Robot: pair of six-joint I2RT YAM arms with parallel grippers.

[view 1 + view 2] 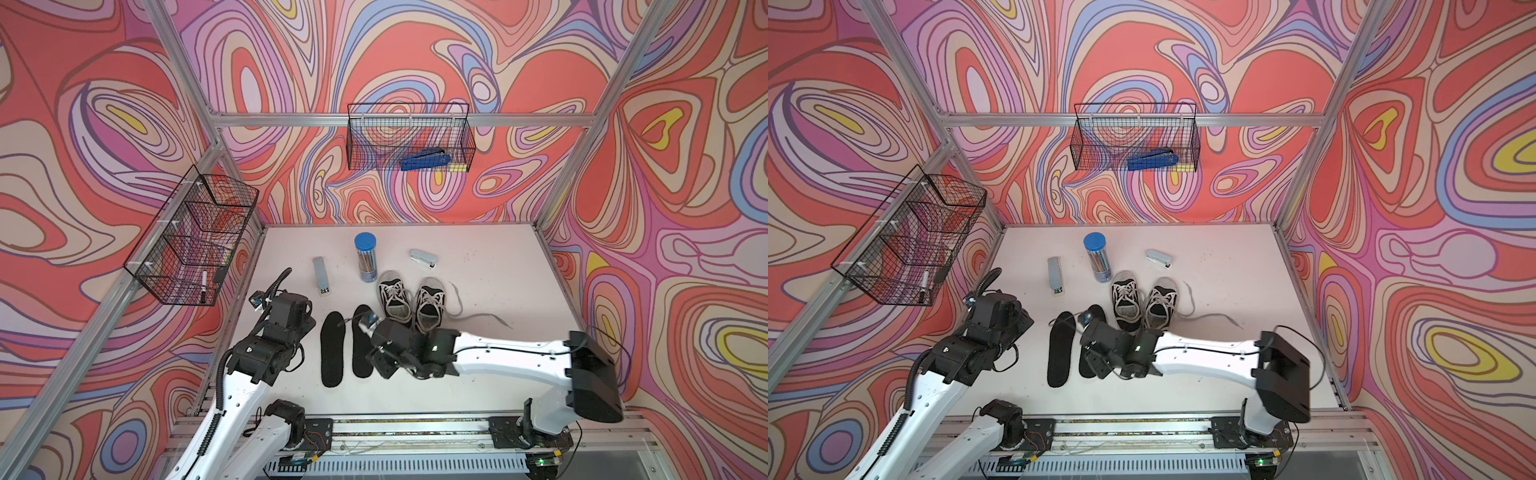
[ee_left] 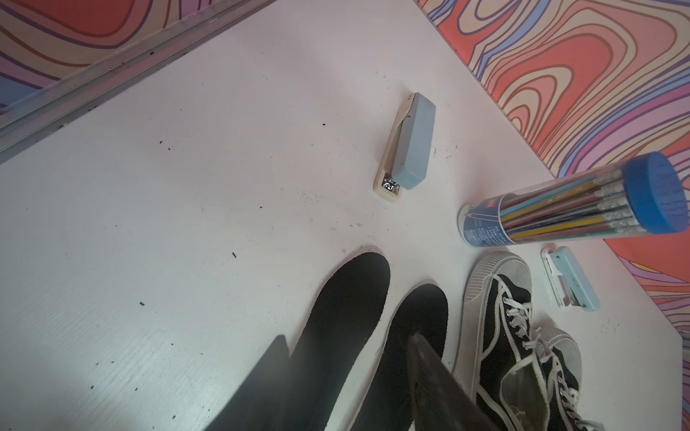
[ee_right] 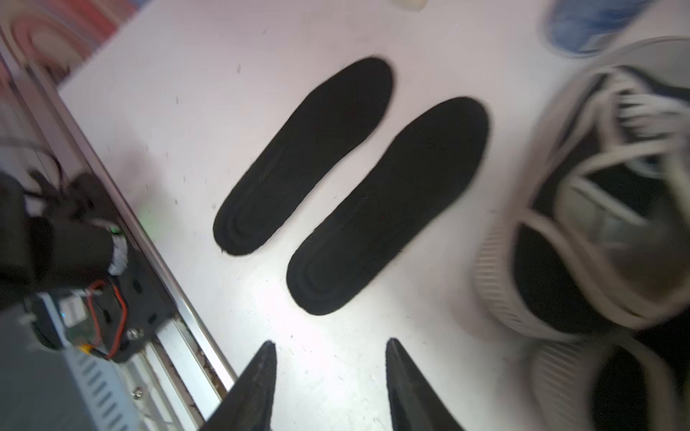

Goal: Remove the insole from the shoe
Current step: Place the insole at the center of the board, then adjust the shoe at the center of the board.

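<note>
blurred shoes [image 3: 582,209], insole [image 1: 360,358] partly hidden under right arm [image 1: 498,353]

The two flat black insoles [image 3: 388,209] look matt and felt-like. The black canvas sneakers [image 2: 500,336] have ribbed white rubber rims. The white tabletop [image 2: 186,224] is smooth and faintly glossy.

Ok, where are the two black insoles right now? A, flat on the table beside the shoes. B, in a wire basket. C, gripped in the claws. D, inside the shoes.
A: one insole and the second insole lie flat on the table, beside the nearest shoe.
</note>
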